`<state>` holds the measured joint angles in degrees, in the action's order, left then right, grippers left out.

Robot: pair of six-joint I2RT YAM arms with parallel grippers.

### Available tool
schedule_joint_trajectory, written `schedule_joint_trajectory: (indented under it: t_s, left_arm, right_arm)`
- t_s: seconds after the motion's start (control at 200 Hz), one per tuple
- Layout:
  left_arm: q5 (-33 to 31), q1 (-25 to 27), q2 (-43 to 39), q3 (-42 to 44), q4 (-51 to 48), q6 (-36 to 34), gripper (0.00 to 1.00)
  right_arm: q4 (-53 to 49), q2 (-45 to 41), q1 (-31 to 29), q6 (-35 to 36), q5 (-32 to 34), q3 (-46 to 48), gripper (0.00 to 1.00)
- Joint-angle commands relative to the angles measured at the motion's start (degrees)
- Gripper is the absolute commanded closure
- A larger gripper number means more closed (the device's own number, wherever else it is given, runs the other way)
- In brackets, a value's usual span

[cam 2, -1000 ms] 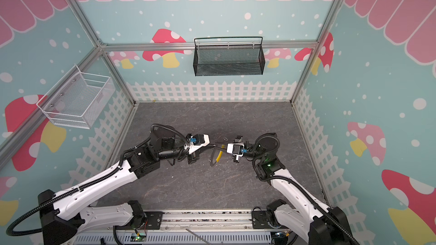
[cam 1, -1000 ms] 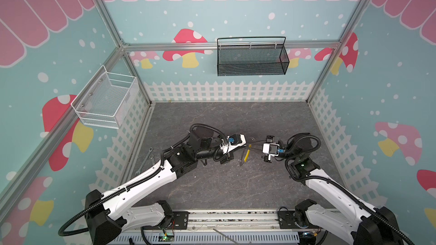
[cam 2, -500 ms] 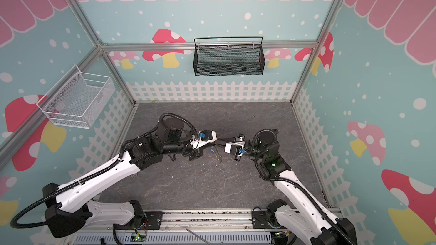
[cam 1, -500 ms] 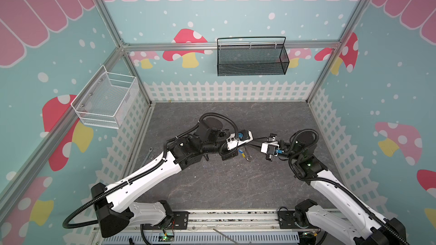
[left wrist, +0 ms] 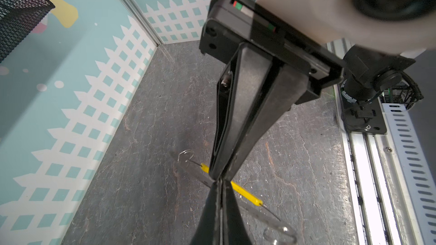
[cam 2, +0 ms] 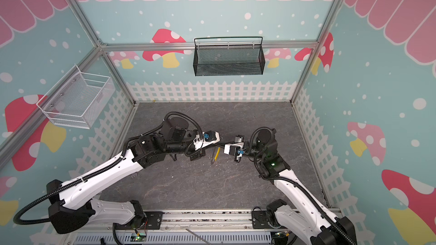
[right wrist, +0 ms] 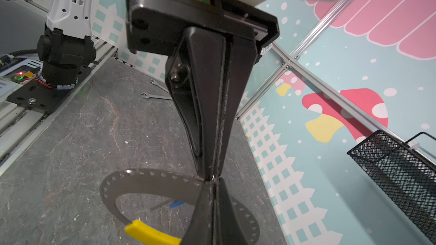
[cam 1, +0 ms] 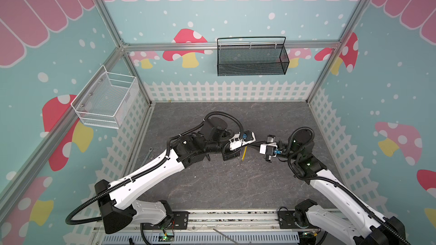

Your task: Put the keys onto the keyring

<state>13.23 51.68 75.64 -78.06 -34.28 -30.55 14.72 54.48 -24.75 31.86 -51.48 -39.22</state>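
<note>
Grey floor (cam 1: 224, 185); right claw (right wrist: 213, 185) now closed on keyring (right wrist: 146, 181)

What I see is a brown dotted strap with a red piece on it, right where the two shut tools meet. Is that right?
Not quite. The piece on the brown dotted strap is yellow, not red, as the right wrist view shows. The rest is right. The strap is where the left tool and the right tool meet tip to tip, and both are shut.
</note>
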Motion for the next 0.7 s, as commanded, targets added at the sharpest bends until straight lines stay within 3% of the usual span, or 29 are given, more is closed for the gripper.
schedule_joint_trajectory:
  t_s: [0.0,0.215,0.33,0.535,0.695]
  left_arm:
    - [0.1,0.6,0.6,-2.3,-0.9,-1.3,1.0]
    - [0.2,0.6,-0.1,-1.4,0.4,-0.8,1.0]
    - [0.8,0.6,-0.6,-1.0,1.0,-0.8,1.0]
    - [1.2,0.6,-0.8,-0.8,1.3,-1.0,1.0]
    - [1.4,0.6,-0.9,-0.4,1.7,-1.1,1.0]
  right_arm:
    - [0.1,0.6,-0.1,0.4,-1.9,-1.3,0.95]
    - [1.5,1.1,-0.1,-1.1,-3.4,-0.8,1.0]
    - [1.9,1.3,-0.1,-1.5,-3.7,-0.5,0.9]
    - [1.8,1.6,-0.1,-1.8,-4.2,-0.6,0.9]
    - [2.0,1.5,-0.1,-2.1,-4.4,-0.5,0.96]
